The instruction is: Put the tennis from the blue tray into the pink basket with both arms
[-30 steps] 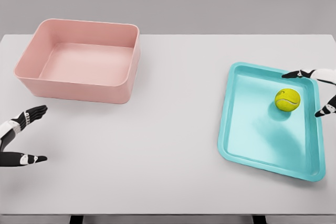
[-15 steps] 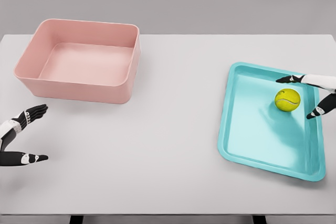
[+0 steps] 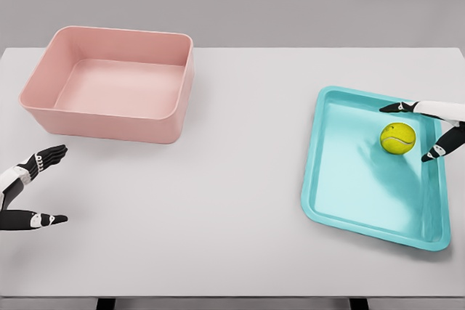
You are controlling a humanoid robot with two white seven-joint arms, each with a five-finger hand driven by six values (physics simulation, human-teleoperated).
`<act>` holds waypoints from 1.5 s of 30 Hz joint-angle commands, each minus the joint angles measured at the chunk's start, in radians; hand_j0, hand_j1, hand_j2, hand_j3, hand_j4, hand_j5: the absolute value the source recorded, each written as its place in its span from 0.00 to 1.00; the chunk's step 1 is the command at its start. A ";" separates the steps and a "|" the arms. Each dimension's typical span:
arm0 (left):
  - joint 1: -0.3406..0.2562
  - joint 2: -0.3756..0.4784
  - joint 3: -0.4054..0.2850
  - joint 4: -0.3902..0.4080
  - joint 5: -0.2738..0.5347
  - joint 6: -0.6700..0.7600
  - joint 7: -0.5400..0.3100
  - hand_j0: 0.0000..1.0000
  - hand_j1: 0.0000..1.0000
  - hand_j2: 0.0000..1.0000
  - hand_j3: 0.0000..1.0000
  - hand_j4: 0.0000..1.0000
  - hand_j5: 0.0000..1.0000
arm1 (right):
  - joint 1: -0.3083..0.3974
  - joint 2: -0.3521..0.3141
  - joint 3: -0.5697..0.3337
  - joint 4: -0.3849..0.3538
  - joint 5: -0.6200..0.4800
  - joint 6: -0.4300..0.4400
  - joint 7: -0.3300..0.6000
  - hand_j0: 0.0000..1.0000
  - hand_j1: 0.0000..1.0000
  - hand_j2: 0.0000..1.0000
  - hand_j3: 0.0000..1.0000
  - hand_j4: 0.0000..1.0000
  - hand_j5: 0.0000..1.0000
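Head view shows a white table point(image 3: 247, 179) with the pink basket point(image 3: 109, 81) at the far left, its hollow bare, and the blue tray point(image 3: 341, 179) at the right, lying askew with open tabletop between the two. The yellow-green tennis ball point(image 3: 398, 138), marked with a curved seam, sits in the tray's far right part, where the right hand point(image 3: 439, 127) reaches over the rim with fingers spread on either side of it, gripping nothing. The left hand point(image 3: 25, 190) hovers at the table's left edge, fingers apart and empty.
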 commanded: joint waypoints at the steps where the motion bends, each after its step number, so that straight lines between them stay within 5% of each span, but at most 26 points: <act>1: 0.000 0.001 0.001 -0.001 0.004 0.000 0.000 1.00 1.00 1.00 1.00 1.00 1.00 | 0.000 0.004 0.000 0.001 -0.004 0.002 0.000 1.00 1.00 1.00 1.00 1.00 1.00; 17: -0.002 -0.011 0.001 -0.004 0.004 0.000 0.000 1.00 1.00 1.00 1.00 1.00 1.00 | 0.000 0.026 0.017 0.001 0.024 0.006 0.000 0.93 0.93 0.93 0.93 0.93 0.93; 28: -0.002 -0.011 0.001 -0.004 0.004 0.000 0.000 1.00 1.00 1.00 1.00 1.00 1.00 | 0.000 0.035 0.023 0.003 0.031 0.003 0.000 0.67 0.67 0.67 0.67 0.67 0.67; 33: -0.002 -0.011 0.001 -0.005 0.004 0.000 0.000 1.00 1.00 1.00 1.00 1.00 1.00 | 0.000 0.033 0.024 0.003 0.031 0.002 0.000 0.43 0.43 0.43 0.43 0.43 0.43; 36: -0.003 -0.011 0.001 -0.005 0.004 0.000 0.000 1.00 1.00 1.00 1.00 1.00 1.00 | -0.002 0.032 0.018 0.001 0.028 0.000 0.000 0.41 0.41 0.41 0.41 0.41 0.41; 40: -0.003 -0.011 0.001 -0.005 0.004 0.000 0.000 1.00 1.00 1.00 1.00 1.00 1.00 | -0.031 0.033 0.003 -0.021 0.024 -0.020 0.000 0.41 0.41 0.41 0.41 0.41 0.41; 45: -0.003 -0.013 0.001 -0.005 0.004 0.000 0.000 1.00 1.00 1.00 1.00 1.00 1.00 | -0.043 0.033 -0.081 -0.143 0.024 -0.018 0.000 0.41 0.41 0.41 0.41 0.41 0.41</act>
